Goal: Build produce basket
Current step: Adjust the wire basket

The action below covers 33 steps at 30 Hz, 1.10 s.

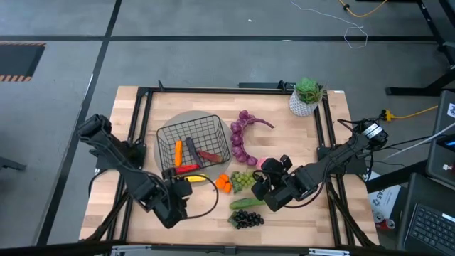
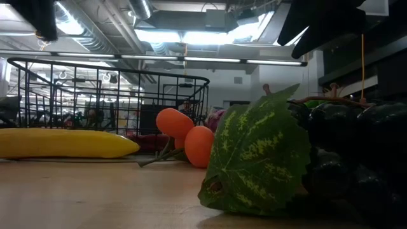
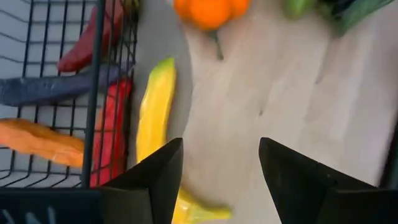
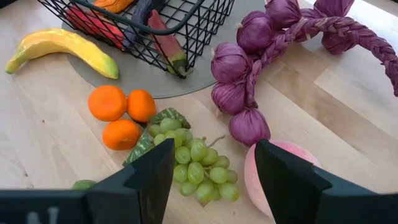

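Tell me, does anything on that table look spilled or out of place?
Nothing is spilled or damaged. Most produce just lies loose on the wood outside the basket: the banana, oranges and green grapes.

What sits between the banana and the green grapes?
The orange pieces, seen in the right wrist view, lie between the banana and the green grapes.

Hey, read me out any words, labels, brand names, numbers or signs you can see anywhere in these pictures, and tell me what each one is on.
No text can be read in any view.
The basket, banana, oranges and green grapes carry no labels.
White marks at the bottom edge of the right wrist view: cut off, unreadable.
A white package at the right table edge: marks too small to read.
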Available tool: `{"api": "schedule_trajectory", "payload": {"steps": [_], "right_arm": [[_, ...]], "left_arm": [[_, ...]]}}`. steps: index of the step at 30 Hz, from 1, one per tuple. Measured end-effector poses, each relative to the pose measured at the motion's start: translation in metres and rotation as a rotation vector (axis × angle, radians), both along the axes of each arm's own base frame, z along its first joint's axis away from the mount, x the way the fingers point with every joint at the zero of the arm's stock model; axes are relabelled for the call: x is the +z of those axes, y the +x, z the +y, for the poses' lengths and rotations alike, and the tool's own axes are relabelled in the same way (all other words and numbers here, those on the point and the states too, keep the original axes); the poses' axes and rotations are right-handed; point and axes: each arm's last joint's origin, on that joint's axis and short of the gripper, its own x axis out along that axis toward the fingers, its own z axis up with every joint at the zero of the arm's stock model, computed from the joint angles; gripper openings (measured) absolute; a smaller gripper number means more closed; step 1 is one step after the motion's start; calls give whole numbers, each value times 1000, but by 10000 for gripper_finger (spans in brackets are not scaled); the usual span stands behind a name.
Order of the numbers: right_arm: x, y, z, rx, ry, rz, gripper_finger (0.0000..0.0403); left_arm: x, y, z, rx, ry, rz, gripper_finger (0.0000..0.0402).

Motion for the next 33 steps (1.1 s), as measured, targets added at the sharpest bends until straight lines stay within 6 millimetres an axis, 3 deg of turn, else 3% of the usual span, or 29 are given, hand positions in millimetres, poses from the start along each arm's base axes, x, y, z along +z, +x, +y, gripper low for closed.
{"api": "schedule_trajectory", "payload": {"steps": [12, 25, 33], "right_arm": [[0, 0, -1, 0, -3, 3, 221], [0, 0, -1, 0, -3, 4, 221], [0, 0, -1, 1, -2, 3, 221]], "left_arm": [[-52, 3, 50, 20, 26, 306, 206], [-53, 34, 119, 15, 91, 366, 206], [-50, 58, 141, 14, 62, 207, 206]]}}
